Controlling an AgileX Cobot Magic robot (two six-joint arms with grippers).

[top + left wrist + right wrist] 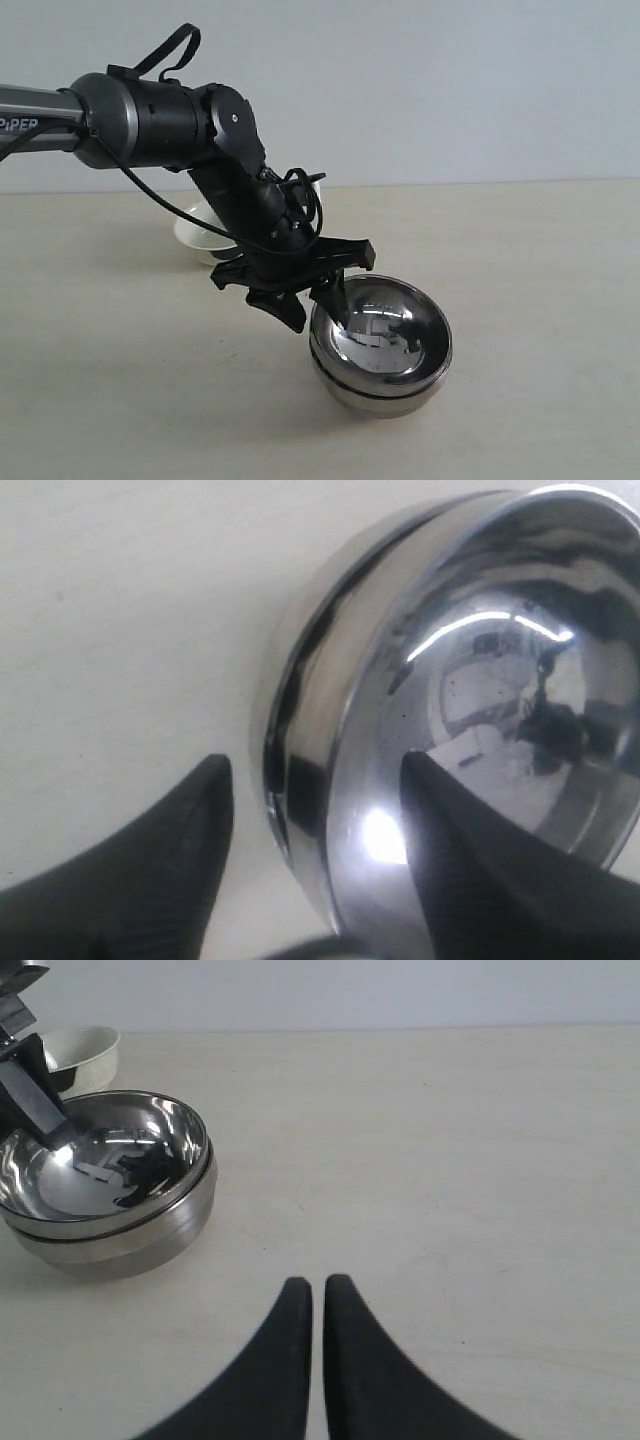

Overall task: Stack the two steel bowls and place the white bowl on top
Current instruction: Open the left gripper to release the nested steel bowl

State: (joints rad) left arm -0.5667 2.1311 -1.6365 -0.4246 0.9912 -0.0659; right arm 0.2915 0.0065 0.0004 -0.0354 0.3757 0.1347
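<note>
Exterior: steel bowls (385,350) nested on the bench (540,300), so that step looks done. The white bowl (197,237) sits behind the left arm, not yet on top.
Left wrist: left pincer (312,775) apart, straddling the upper rim, gripping nothing.
Right wrist: right pincer (318,1295) together, empty, well apart from the bowls.

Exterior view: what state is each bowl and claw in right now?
Upper steel bowl: nested in the lower one, upright.
Lower steel bowl: upright on the table.
White bowl: upright on the table, apart from the others.
Left claw: open, straddling the upper bowl's rim.
Right claw: shut, empty.
</note>
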